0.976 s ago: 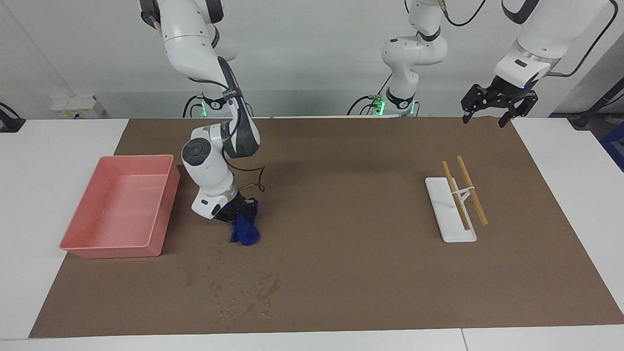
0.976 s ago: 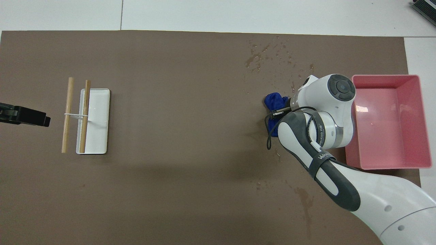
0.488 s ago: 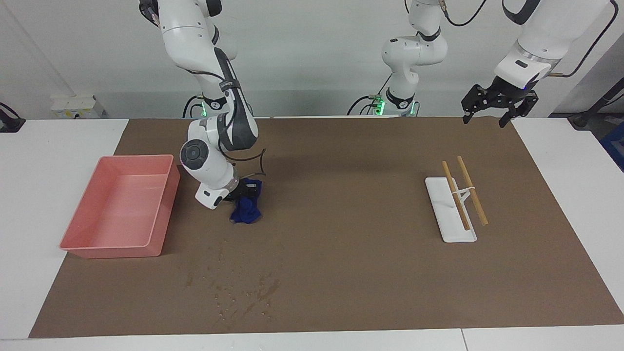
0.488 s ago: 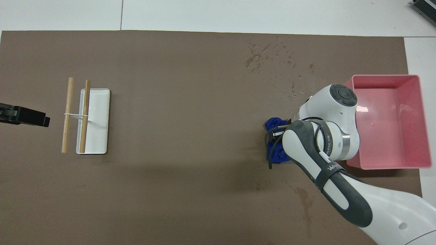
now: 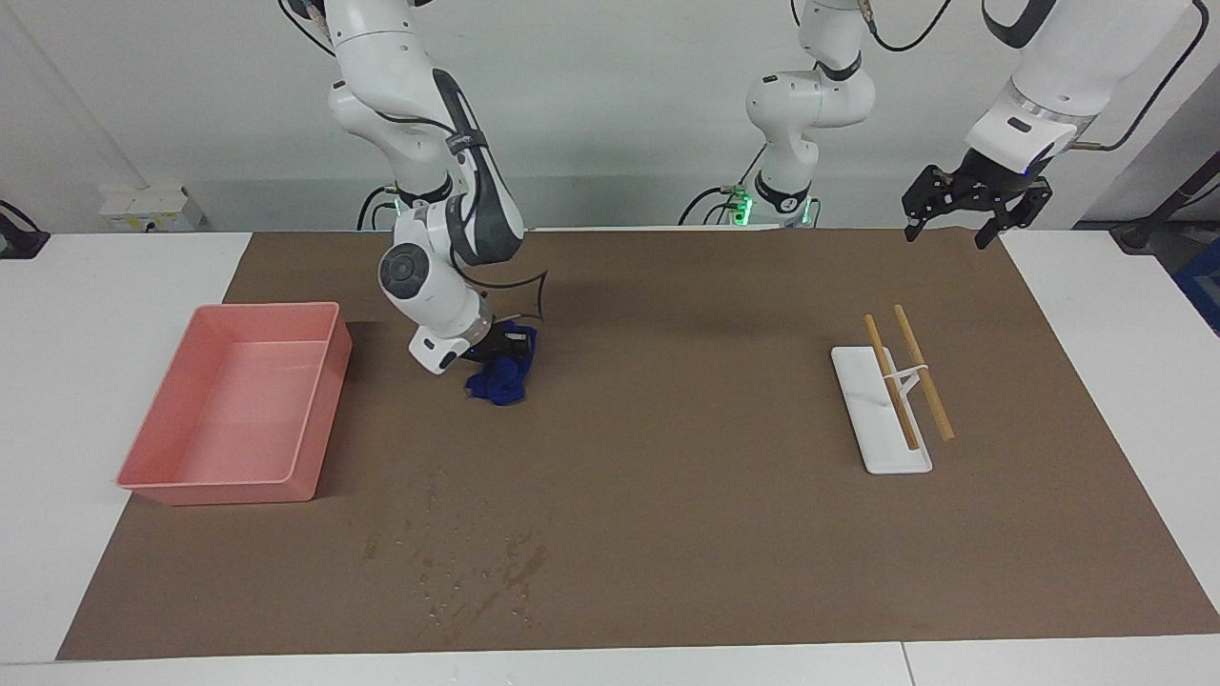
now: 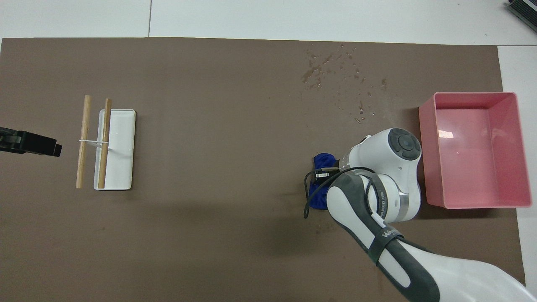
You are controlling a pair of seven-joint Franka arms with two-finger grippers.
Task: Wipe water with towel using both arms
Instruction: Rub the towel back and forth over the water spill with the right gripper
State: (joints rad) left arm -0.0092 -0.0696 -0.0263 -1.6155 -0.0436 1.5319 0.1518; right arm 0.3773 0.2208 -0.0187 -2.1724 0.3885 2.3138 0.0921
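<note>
Under the right gripper (image 5: 496, 360), clenched on a crumpled blue cloth towel (image 5: 499, 379); left gripper (image 5: 963, 217) spread wide, waiting.

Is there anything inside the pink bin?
The pink bin looks empty: only its bare floor with a bright glare spot shows. The right gripper, shut on the blue towel, is beside the bin, not in it. No part of its floor is covered.

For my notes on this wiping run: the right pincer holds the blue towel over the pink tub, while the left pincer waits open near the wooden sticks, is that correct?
Not quite. The facing view shows the right pincer holding the blue towel over the brown mat, beside the pink tub, not over it. The left pincer does wait open near the wooden sticks.
</note>
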